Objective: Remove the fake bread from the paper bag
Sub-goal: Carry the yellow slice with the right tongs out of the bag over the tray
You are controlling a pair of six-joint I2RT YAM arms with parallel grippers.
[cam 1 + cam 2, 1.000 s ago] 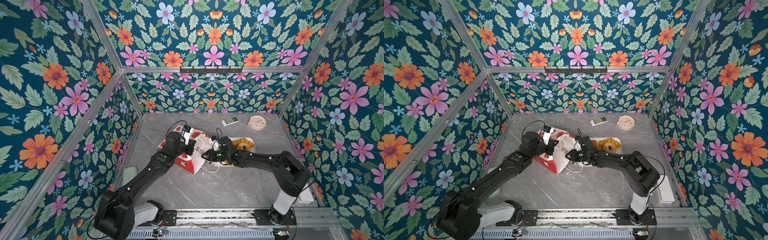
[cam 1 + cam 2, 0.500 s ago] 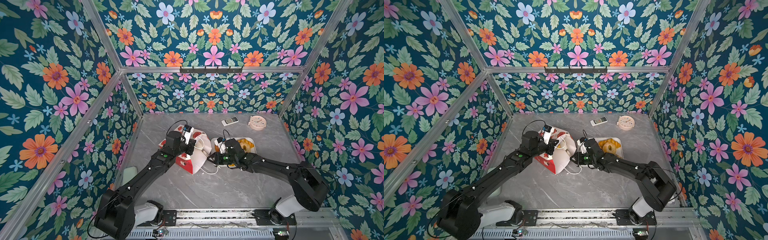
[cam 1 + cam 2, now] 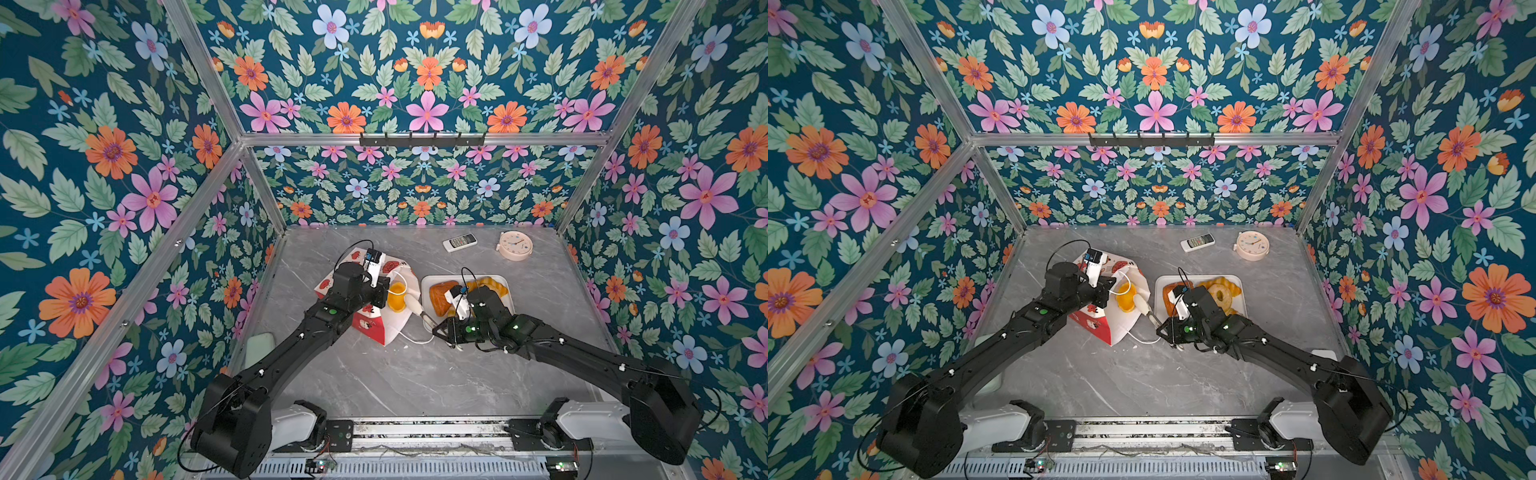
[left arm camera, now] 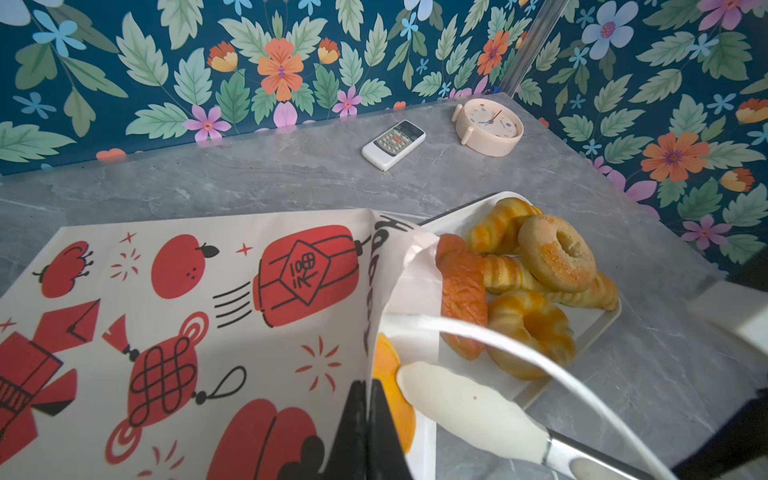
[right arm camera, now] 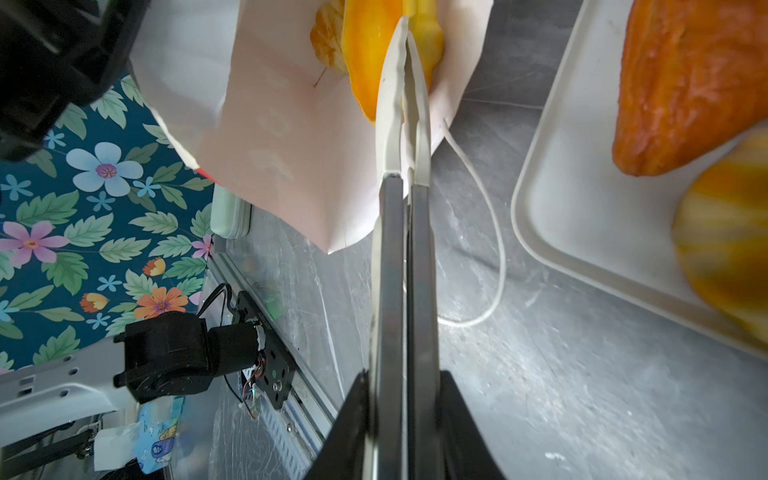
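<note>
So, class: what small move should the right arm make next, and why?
Probably draw the right gripper back toward the white tray, since its fingers appear shut on tongs whose tips are at a yellow pastry at the mouth of the paper bag, whose rim the left gripper pinches.

Your paper bag [image 4: 208,311] shows white paper printed with red lanterns, knots and fruit, outlined in black. The fake bread [image 4: 557,253] on your white tray [image 4: 592,326] runs golden-yellow to orange-brown. The piece [image 3: 397,296] in the bag mouth is bright orange-yellow. Tongs [image 5: 392,266]: grey steel arms, white tips. Table [image 3: 415,382]: grey, marble-veined. Walls [image 3: 104,145]: teal, with pink, orange and blue flowers. At the tray's one o'clock, a cream clock [image 3: 515,246]; at twelve, a white remote [image 3: 459,242].
</note>
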